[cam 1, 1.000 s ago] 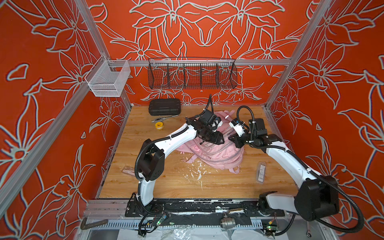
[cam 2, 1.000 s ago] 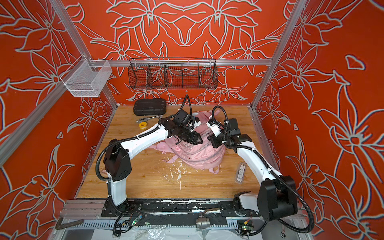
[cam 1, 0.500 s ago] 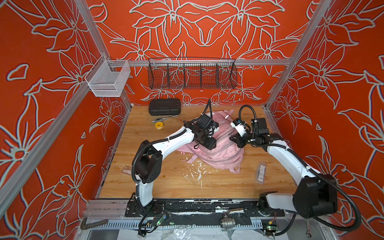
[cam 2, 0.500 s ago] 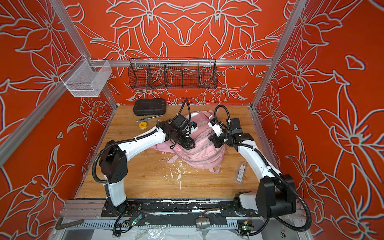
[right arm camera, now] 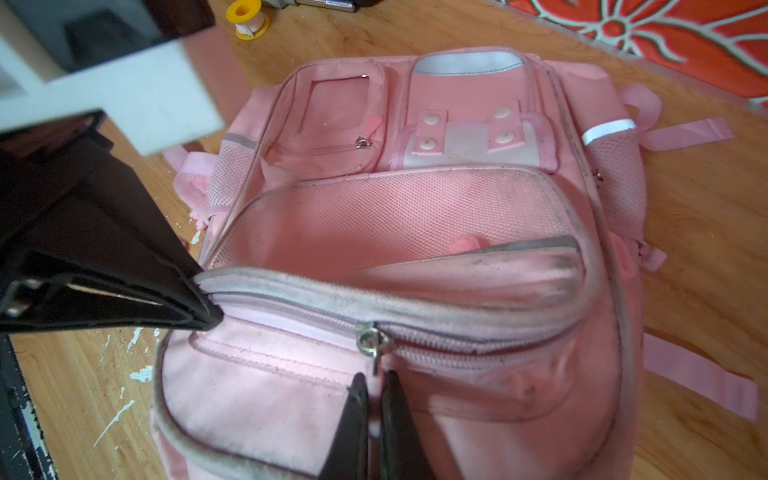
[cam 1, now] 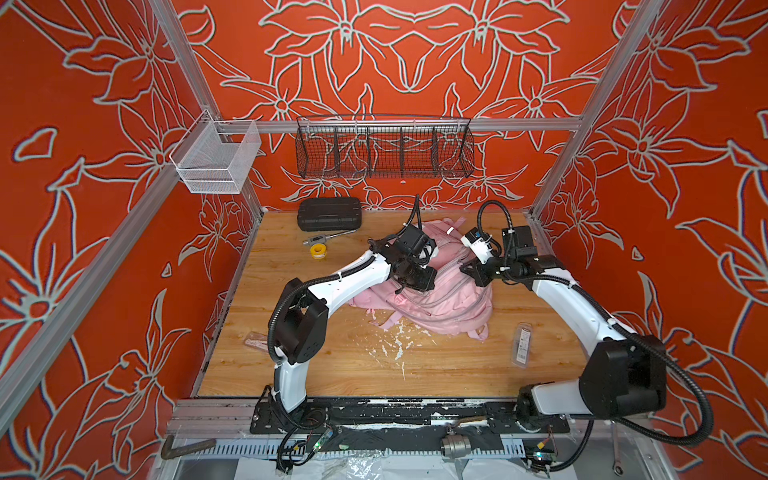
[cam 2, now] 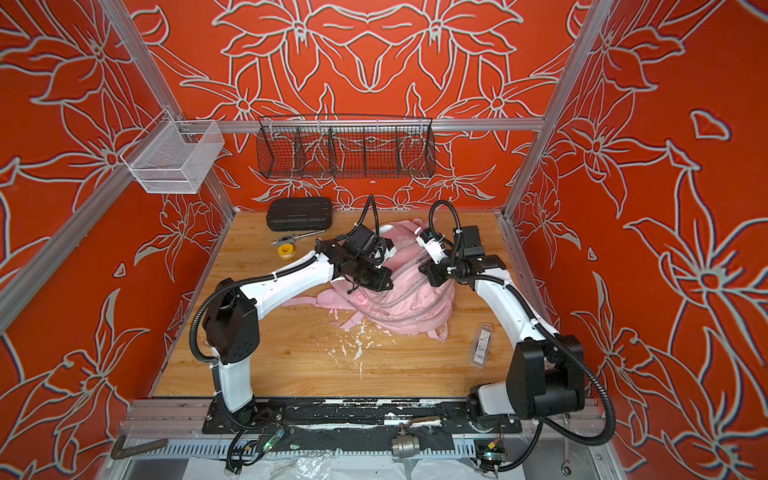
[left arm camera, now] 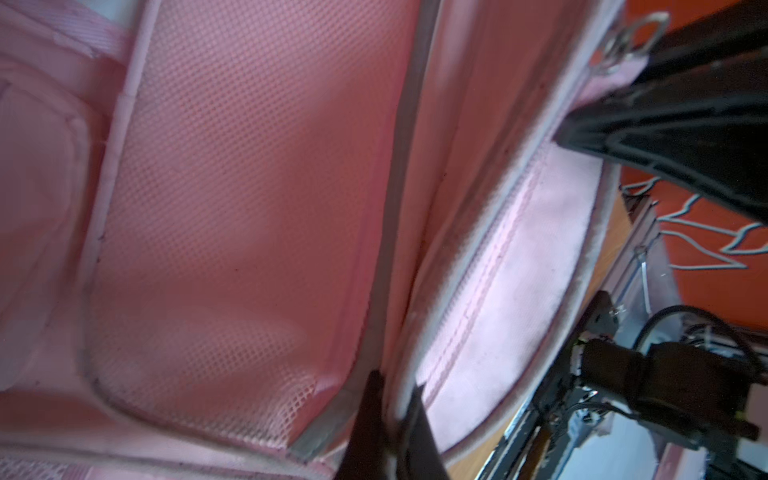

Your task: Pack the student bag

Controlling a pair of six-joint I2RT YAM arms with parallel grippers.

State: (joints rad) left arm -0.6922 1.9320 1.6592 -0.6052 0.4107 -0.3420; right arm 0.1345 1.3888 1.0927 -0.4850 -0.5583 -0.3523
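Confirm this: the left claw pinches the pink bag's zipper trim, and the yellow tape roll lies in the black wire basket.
One thing is wrong. The yellow tape roll lies on the wooden table, in front of the black case, not in the wire basket; both top views show it. The left claw does pinch the zipper trim of the student bag.

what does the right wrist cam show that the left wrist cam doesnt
Only the right wrist view: the large soft pale-pink fabric backpack's front pockets, clear window patch and the small yellow tape roll. Only the left wrist view: a dark motor block with cables past the table edge. Both: the pink mesh panel, the left gripper, jaws shut on the grey zipper trim, and the right gripper, jaws shut on the metal zipper pull.
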